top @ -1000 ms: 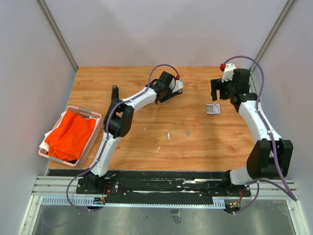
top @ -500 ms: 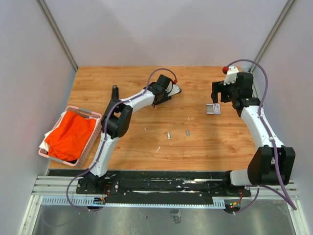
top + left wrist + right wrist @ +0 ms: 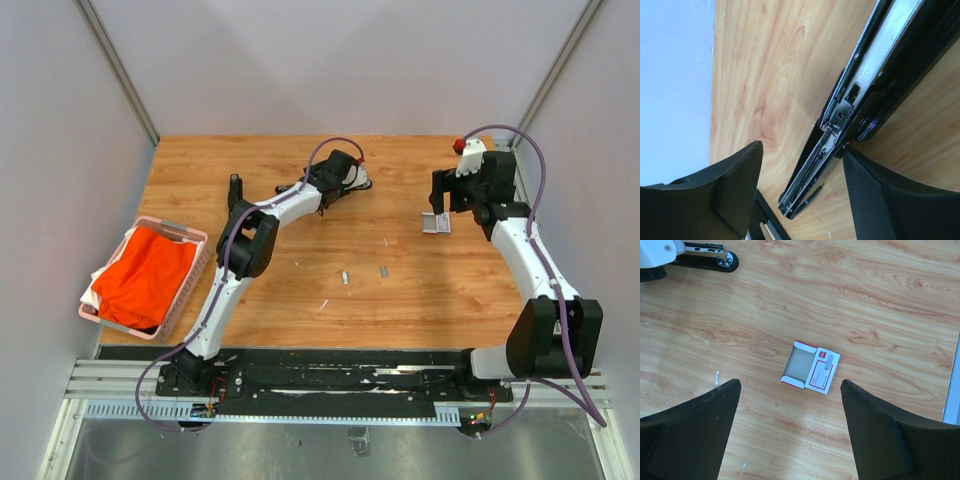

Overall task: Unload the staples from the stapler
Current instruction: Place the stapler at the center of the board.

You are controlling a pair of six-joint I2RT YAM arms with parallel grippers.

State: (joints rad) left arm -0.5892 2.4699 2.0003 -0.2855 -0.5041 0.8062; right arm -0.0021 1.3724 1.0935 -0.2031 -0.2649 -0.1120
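My left gripper (image 3: pixel 802 148) has its fingers apart over the open stapler (image 3: pixel 875 65), near the far edge of the desk (image 3: pixel 200 170). I cannot tell if they touch it. My right gripper (image 3: pixel 790 382) hangs wide open above the box (image 3: pixel 811 371). The staples (image 3: pixel 345 277) lie mid-desk, well apart from the stapler.

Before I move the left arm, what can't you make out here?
Stapler channel, left wrist view: top end cut off by the frame; whether it is empty cannot be told.
Stapler, top view: mostly covered by the left arm.
Loose staples, top view: too small to count.
Box label, right wrist view: too small to read.
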